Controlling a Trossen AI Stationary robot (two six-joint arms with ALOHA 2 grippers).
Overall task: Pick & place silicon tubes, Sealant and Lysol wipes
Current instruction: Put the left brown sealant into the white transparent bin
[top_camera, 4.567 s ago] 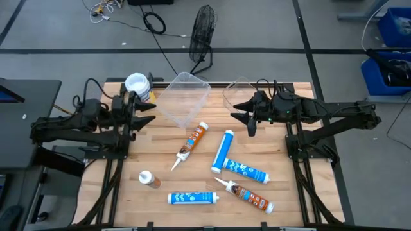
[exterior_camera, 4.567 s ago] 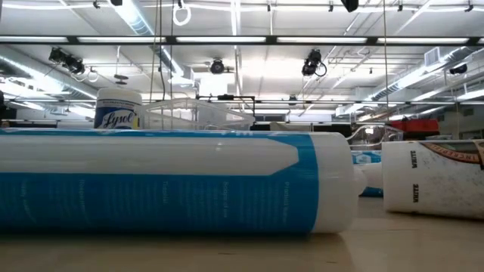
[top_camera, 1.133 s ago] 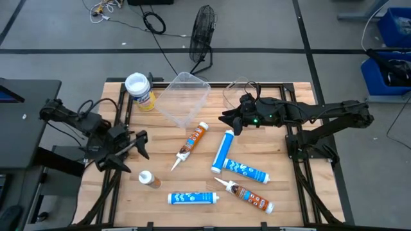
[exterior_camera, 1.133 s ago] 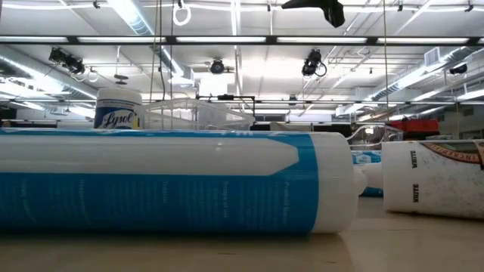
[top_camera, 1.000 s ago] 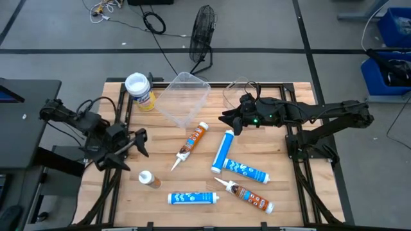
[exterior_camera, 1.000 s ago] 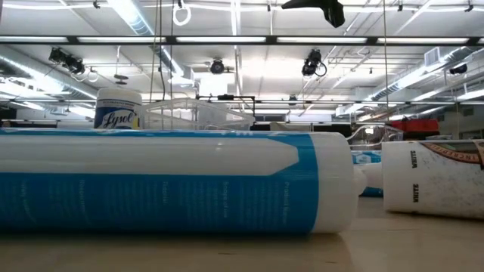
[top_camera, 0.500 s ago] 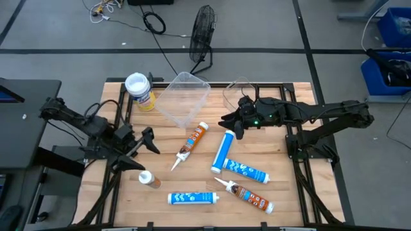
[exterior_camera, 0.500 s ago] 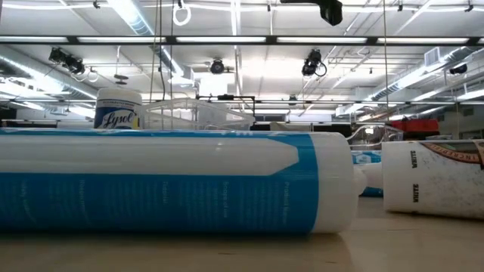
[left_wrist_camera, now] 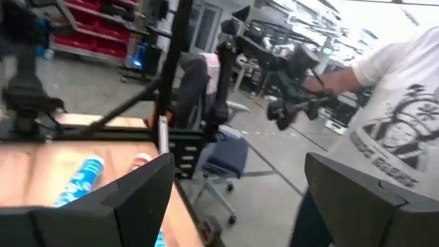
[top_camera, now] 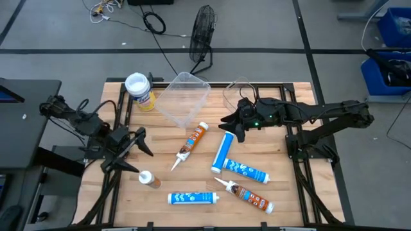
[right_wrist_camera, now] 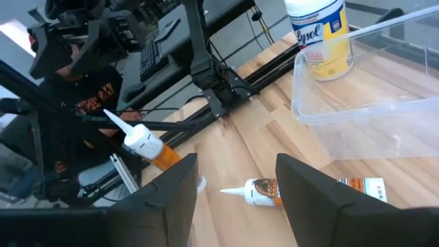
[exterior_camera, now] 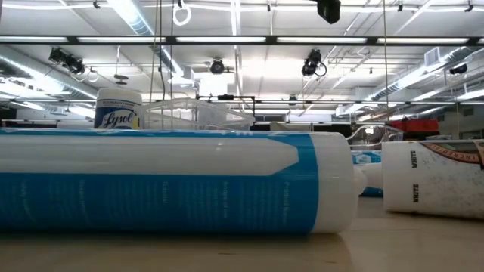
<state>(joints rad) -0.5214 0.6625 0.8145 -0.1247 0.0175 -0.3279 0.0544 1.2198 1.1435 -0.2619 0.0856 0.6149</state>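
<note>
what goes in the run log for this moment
left gripper: open, empty | right gripper: open, empty | yellow white-lidded Lysol wipes canister: upright, untouched

Grey floor [top_camera: 58, 25]; black fan [top_camera: 203, 32]; blue bins [top_camera: 390, 45]; ceiling striplights [exterior_camera: 227, 39]

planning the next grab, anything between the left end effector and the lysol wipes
Nothing visible does. The left end effector hangs open over bare wood, and the Lysol wipes stand upright at the table's far left corner, beside the clear bin.
</note>
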